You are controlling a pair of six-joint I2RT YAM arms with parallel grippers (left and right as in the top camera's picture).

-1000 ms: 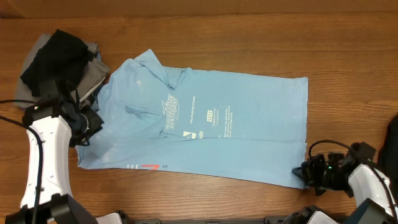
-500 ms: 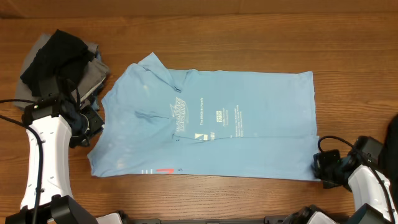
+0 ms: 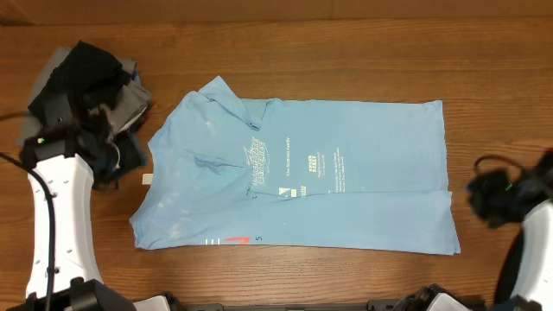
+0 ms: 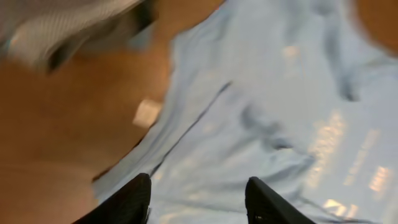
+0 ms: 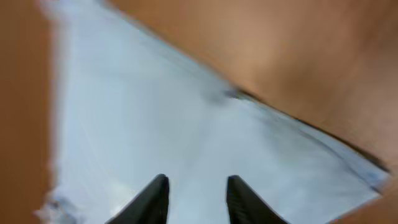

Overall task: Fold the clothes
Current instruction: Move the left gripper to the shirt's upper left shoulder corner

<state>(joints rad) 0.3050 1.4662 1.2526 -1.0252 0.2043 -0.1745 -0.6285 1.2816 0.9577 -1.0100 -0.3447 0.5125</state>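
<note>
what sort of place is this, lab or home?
Probably a lab bench rig: wooden table, left arm and right arm at its near edge, light blue T-shirt spread flat beside a pile of dark clothes.

Blue T-shirt [image 3: 346,190] spread flat, dark garments [image 3: 86,73] beside

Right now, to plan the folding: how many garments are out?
3: blue T-shirt spread mid-table; black one atop grey one at the left edge. More may hide beneath.
</note>
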